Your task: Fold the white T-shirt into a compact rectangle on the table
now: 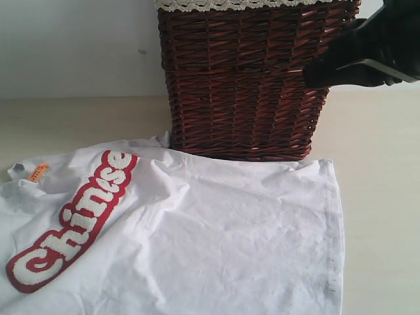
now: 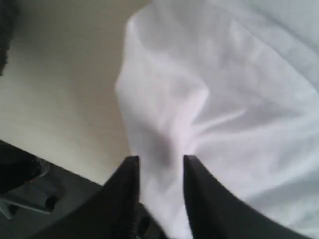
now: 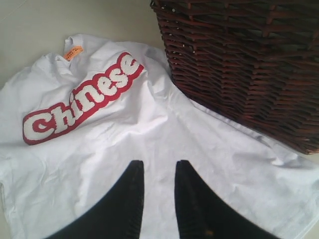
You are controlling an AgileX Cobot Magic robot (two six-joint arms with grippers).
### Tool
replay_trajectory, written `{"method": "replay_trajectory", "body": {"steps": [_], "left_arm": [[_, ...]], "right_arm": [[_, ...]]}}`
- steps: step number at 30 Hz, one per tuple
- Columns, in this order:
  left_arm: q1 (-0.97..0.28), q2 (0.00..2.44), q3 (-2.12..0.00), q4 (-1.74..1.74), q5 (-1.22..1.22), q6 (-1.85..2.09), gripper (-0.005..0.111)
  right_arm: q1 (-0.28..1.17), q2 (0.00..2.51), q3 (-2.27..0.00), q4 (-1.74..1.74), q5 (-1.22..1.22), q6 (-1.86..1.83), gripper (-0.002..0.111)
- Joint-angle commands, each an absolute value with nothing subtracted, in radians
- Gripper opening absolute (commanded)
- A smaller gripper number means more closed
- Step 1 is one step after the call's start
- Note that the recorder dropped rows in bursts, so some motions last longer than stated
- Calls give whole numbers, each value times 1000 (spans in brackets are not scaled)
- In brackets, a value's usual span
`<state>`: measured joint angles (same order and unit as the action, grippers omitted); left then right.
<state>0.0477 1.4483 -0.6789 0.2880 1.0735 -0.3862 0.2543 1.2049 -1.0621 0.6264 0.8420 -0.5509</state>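
The white T-shirt point(image 1: 216, 230) lies spread and wrinkled on the table point(image 1: 380, 197), its red-edged "Chinese" lettering point(image 1: 72, 223) at the left and an orange neck tag point(image 1: 39, 171) beside it. In the left wrist view my left gripper point(image 2: 160, 158) is down at the shirt's edge point(image 2: 199, 99), jaws apart, with a raised fold of white cloth running between the fingers. My right gripper point(image 3: 159, 164) hangs open above the shirt's plain middle point(image 3: 164, 129), nothing between its fingers. Only the right arm point(image 1: 367, 59) shows in the exterior view, at the upper right.
A dark wicker basket point(image 1: 249, 85) with cream lace trim point(image 1: 236, 4) stands at the back, touching the shirt's far edge. Bare tabletop shows right of the shirt and at the far left point(image 1: 65, 125). The table's front edge point(image 2: 75, 172) runs close beside the left gripper.
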Motion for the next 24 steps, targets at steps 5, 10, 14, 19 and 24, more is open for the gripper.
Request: {"method": "replay_trajectory", "body": {"steps": [5, 10, 14, 19, 24], "left_arm": [[50, 1398, -716, 260, 953, -317, 57], [50, 1365, -743, -241, 704, 53, 52], [44, 1469, -743, -665, 683, 475, 52], [39, 1636, -743, -543, 587, 374, 30], [53, 1742, -743, -365, 577, 212, 0]], "right_arm": [[256, 1205, -1064, 630, 842, -559, 24], [256, 1205, -1064, 630, 839, -559, 24], [256, 1205, -1064, 632, 837, -559, 24], [256, 1205, -1064, 624, 839, -559, 24], [256, 1240, -1064, 547, 839, -555, 3]]}}
